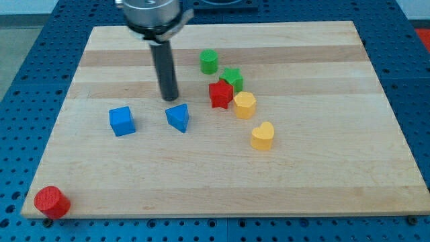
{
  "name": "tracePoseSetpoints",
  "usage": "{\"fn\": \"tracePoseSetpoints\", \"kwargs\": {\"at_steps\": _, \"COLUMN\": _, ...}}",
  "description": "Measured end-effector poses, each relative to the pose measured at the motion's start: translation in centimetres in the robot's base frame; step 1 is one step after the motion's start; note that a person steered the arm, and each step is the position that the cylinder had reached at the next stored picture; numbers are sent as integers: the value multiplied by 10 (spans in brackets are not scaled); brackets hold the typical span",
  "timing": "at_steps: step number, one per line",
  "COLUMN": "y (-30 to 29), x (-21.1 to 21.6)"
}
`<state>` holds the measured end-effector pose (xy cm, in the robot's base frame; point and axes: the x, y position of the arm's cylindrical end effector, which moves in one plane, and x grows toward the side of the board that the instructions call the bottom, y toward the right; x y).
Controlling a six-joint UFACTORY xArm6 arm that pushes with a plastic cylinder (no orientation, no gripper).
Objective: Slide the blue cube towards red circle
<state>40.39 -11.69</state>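
Nearest the view's bottom, the red circle (52,202) is sitting at the board's (322,181) bottom-left corner, well apart from the blue cube (121,121), which is lying left of centre with bare wood between the two. Right of the cube a blue triangular block (178,117) is resting, with a yellow heart (263,135) further right. My tip (169,99), a bare rod holding nothing, is just behind the triangle; beyond it a yellow block (244,105), red star (220,94), green star (232,78) and green cylinder (209,62) are clustering.

arm (153,13) cut off at top — green star (232,78) partly hidden
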Motion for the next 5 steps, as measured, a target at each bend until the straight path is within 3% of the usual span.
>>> {"fn": "tracePoseSetpoints", "kwargs": {"at_steps": 2, "y": -70, "x": 8}}
{"fn": "tracePoseSetpoints", "kwargs": {"at_steps": 5, "y": -116, "x": 68}}
